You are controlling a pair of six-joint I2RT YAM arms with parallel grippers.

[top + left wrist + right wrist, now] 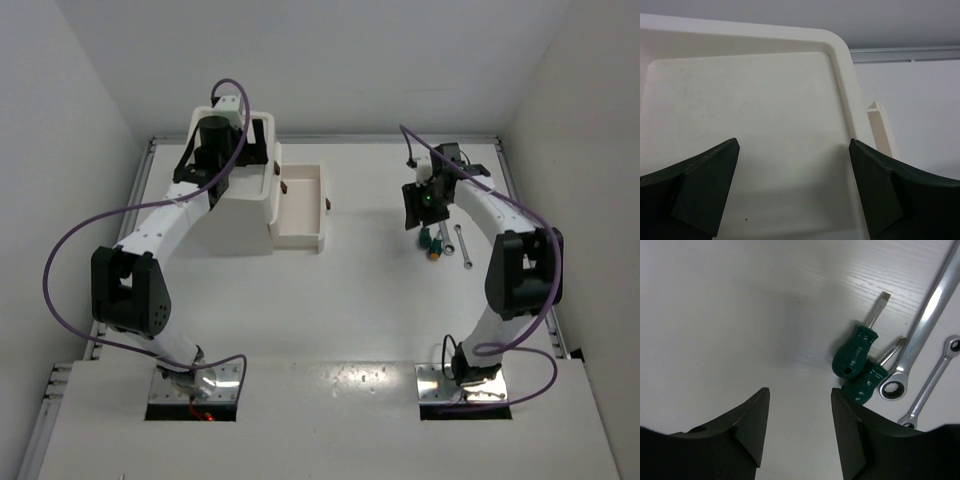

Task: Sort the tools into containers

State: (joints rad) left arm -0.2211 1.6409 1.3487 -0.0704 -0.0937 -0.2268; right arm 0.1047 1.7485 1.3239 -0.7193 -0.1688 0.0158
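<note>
- step in hand, as i judge it: reaching for the next tool. the right pincer hangs over the bare surface, jaws partly apart with nothing between them.
- two green screwdrivers lie just to its side and touch each other: the upper screwdriver and the lower screwdriver. beside them lie the long wrench and the short wrench.
- the left pincer is wide open and empty above the top tray of the drawer unit, where one drawer stands pulled out.
- no pliers show; possibly they sit inside the unit, but i cannot tell.
- next move calls for shifting the right pincer sideways to straddle one screwdriver handle, then lowering and closing. the touching handles leave little room for a finger.
</note>
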